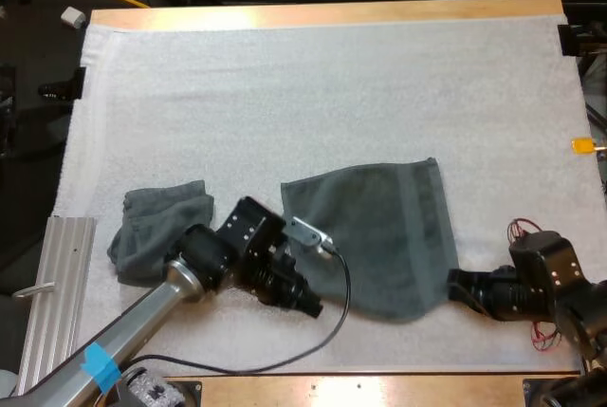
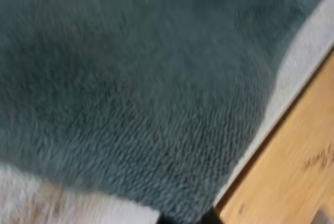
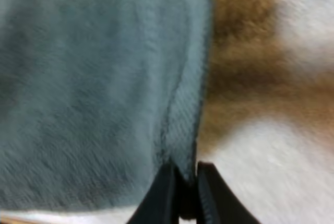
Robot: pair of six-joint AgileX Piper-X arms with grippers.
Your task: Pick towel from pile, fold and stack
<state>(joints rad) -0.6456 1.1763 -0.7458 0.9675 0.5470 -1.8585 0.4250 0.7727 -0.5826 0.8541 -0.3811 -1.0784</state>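
Towels two: spread towel (image 1: 379, 236), crumpled towel (image 1: 156, 229); right gripper (image 3: 187, 172) clamps spread towel.

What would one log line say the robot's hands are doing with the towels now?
right hand: pinching spread towel edge | left hand: at its near edge | crumpled towel: loose on mat

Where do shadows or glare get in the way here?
High view: even light, no glare on the white mat. Left wrist view: spread towel evenly lit. Right wrist view: brownish shading on the mat beside the towel edge pinched in the jaws of the right gripper.
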